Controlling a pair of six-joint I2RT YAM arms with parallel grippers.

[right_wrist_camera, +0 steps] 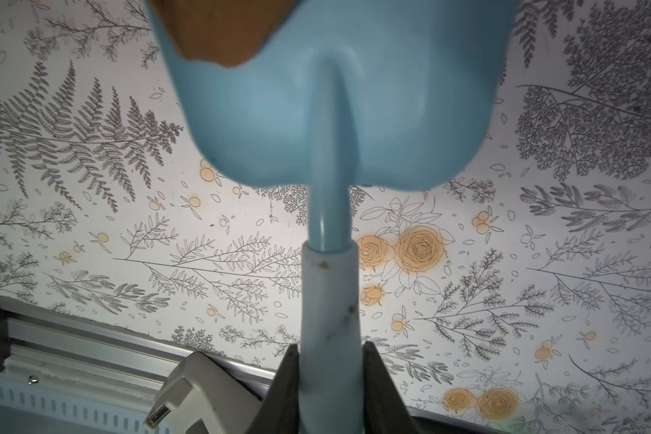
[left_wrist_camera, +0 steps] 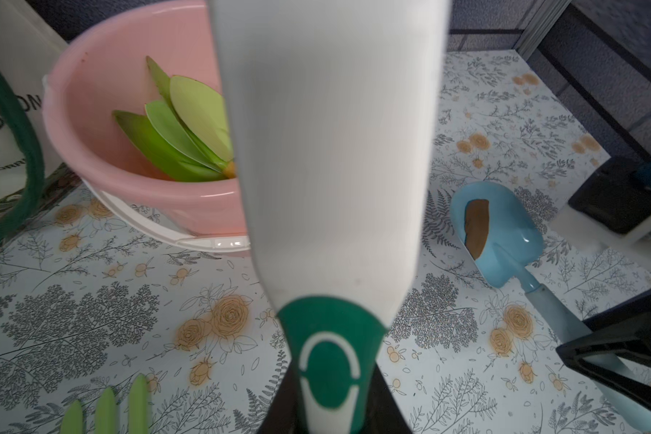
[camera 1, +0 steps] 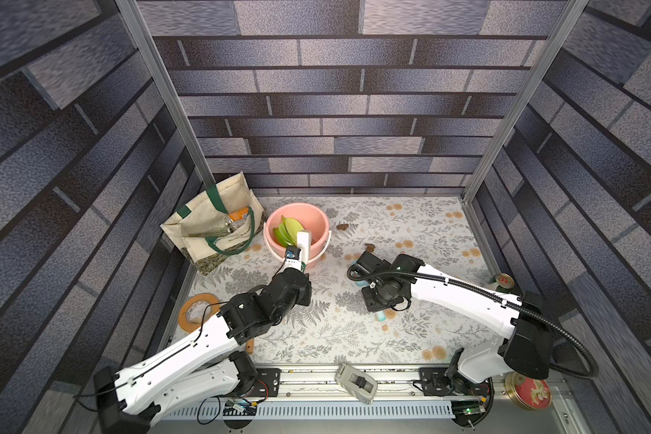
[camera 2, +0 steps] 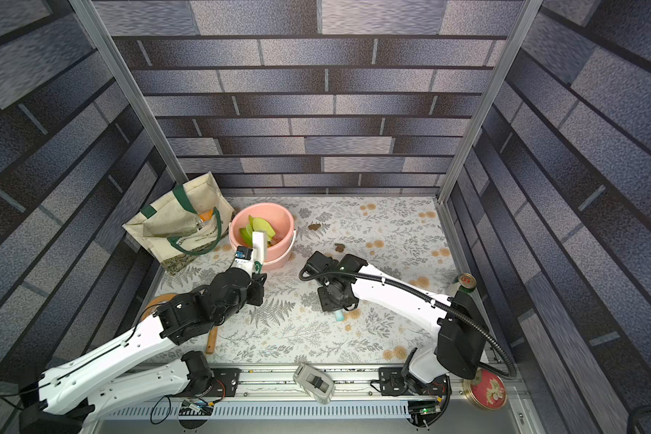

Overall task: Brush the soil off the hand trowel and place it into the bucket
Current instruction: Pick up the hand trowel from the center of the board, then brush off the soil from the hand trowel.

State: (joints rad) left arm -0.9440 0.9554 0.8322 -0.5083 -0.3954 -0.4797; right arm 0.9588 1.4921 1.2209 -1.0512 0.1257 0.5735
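My right gripper (right_wrist_camera: 331, 360) is shut on the pale handle of the blue hand trowel (right_wrist_camera: 335, 112), held low over the table right of centre. A brown blob of soil (left_wrist_camera: 476, 229) sticks to the trowel's blade (left_wrist_camera: 504, 233). Two more soil blobs (camera 1: 342, 226) (camera 1: 370, 247) lie on the table to the right of the bucket. The pink bucket (camera 1: 312, 221) stands at the back left with green leaves (camera 1: 288, 231) inside. My left gripper (left_wrist_camera: 331, 390) is shut on a white brush with a green grip (camera 1: 303, 240), whose tip reaches over the bucket's near rim.
A cream tote bag (camera 1: 211, 225) with green straps stands left of the bucket. A tape roll (camera 1: 194, 310) and green tines (left_wrist_camera: 106, 413) lie by the left arm. A grey device (camera 1: 356, 381) sits on the front rail. A can (camera 1: 504, 281) and round tin (camera 1: 528, 389) are at the right.
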